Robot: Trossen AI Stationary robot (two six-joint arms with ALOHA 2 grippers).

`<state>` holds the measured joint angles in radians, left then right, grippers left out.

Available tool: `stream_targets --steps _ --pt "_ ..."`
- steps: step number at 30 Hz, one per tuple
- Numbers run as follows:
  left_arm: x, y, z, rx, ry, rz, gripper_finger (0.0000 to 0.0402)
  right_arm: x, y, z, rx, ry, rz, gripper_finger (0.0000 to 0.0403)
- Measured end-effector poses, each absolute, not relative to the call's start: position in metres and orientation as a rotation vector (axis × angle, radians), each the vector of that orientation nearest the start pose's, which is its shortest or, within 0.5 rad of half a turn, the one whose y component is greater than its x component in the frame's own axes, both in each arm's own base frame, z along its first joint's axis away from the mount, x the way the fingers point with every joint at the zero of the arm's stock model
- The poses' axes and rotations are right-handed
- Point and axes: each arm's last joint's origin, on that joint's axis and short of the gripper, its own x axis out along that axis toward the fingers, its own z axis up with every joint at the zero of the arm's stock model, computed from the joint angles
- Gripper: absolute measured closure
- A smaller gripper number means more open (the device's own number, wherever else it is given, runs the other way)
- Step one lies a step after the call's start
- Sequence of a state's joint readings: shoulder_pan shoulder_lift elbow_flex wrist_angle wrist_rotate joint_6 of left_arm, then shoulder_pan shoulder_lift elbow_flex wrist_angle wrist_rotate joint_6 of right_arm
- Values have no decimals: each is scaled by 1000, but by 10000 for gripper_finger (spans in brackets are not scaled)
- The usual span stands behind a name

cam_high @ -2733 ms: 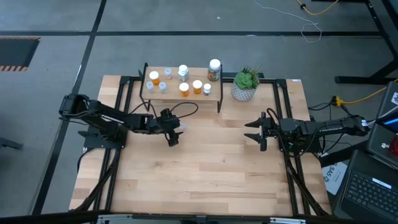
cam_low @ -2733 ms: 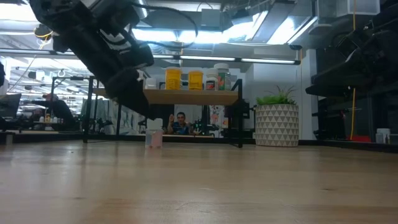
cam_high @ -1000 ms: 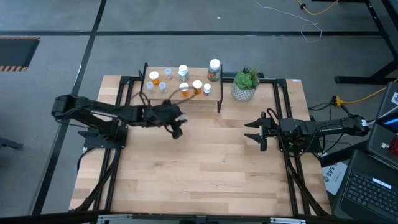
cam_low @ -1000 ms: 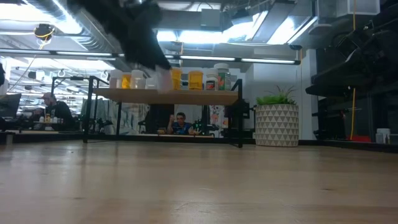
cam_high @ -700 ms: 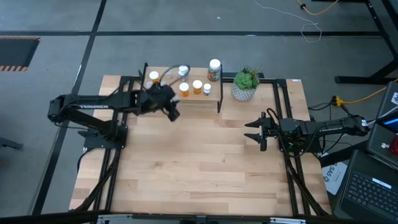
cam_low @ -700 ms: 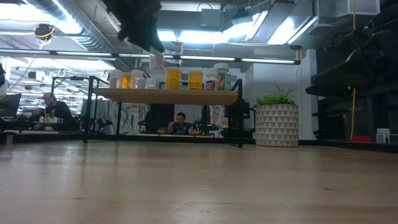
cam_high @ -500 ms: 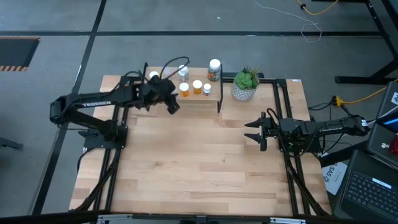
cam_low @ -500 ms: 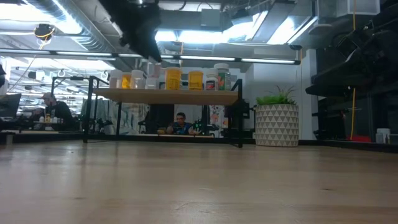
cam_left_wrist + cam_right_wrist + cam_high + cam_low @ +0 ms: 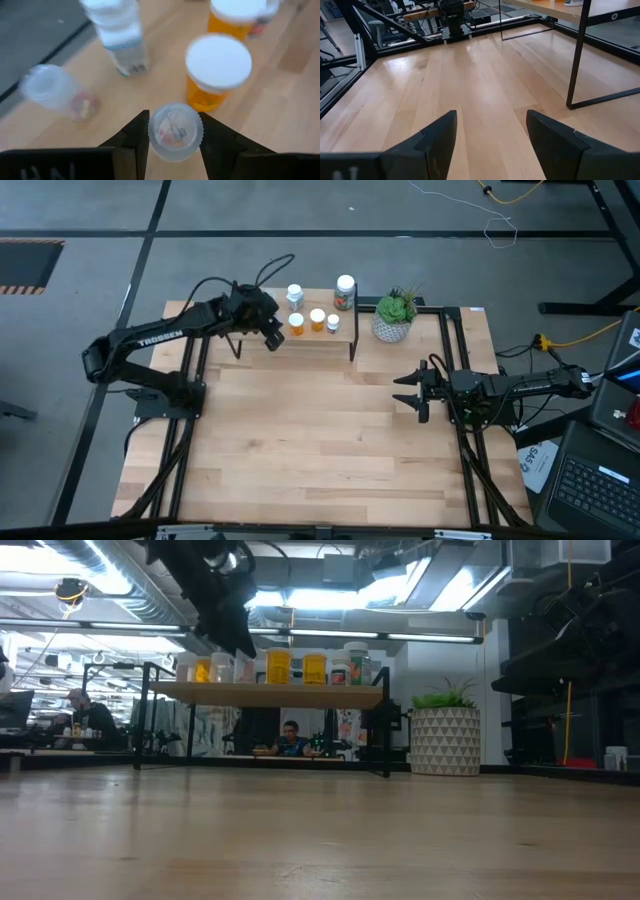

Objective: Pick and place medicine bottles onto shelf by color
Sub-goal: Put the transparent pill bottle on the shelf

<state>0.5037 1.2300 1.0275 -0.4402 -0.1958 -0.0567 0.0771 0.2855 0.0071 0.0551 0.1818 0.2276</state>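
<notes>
The counter [image 9: 320, 450] carries the shelf [image 9: 340, 340] at its far side, and I take this shelf as the landmark. The potted plant [image 9: 395, 315] stands just beside the shelf, at its right end.

The left arm reaches over the left half of the shelf. Its end effector [image 9: 175, 132] is closed narrow on a small clear bottle [image 9: 175, 131], gripped by the sides below the cap so it stays upright. It hangs just above the plank, near the other clear bottles [image 9: 120, 35], probably because this colour is grouped there. The orange bottles [image 9: 217, 70] stand toward the middle of the shelf, and a larger dark bottle [image 9: 345, 290] is at its right end.

The right arm waits well apart from the shelf, its end effector [image 9: 490, 135] wide and holding nothing.
</notes>
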Motion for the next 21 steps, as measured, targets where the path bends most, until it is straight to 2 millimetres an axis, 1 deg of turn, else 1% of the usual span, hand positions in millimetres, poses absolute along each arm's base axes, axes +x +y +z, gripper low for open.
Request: stream_targets --steps 2,5,10,16,21 --pt "227 136 299 -160 654 669 274 113 3 147 198 208 -129 162" --pt "230 141 295 -166 655 690 274 113 3 147 198 209 -129 162" --pt "232 144 297 -161 619 704 274 113 3 147 198 208 -129 162" --pt "231 144 297 -151 635 700 273 113 3 147 198 208 -129 162" --pt "231 144 296 -156 634 701 250 113 3 147 198 209 -129 162"
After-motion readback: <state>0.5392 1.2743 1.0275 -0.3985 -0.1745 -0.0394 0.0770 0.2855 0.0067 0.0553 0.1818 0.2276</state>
